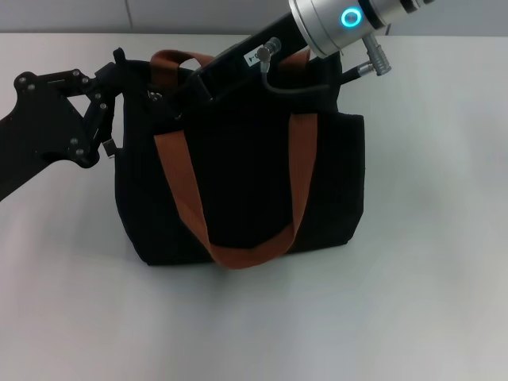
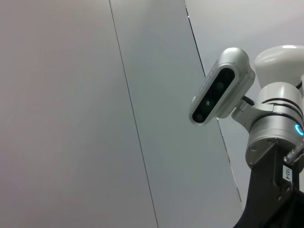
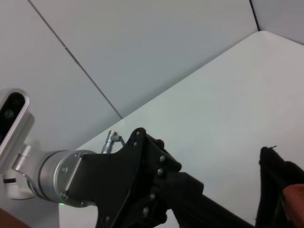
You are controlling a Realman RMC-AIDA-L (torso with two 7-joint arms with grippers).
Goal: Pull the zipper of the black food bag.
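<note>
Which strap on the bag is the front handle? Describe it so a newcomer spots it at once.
On the white table stands a boxy black fabric food bag. Down its near face hangs a wide orange-brown webbing handle in a long U. The other orange-brown strap only arches above the top edge, near the left gripper.

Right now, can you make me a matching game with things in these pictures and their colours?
Things:
1. black food bag
2. straps
3. table
4. ring light on the right arm

Colours:
A. white
B. glowing blue
C. black
D. orange-brown

Pairs: 1-C, 2-D, 3-A, 4-B

Bonus: the left end effector is at the bag's top left corner, and the right end effector reaches down to its top edge.
</note>
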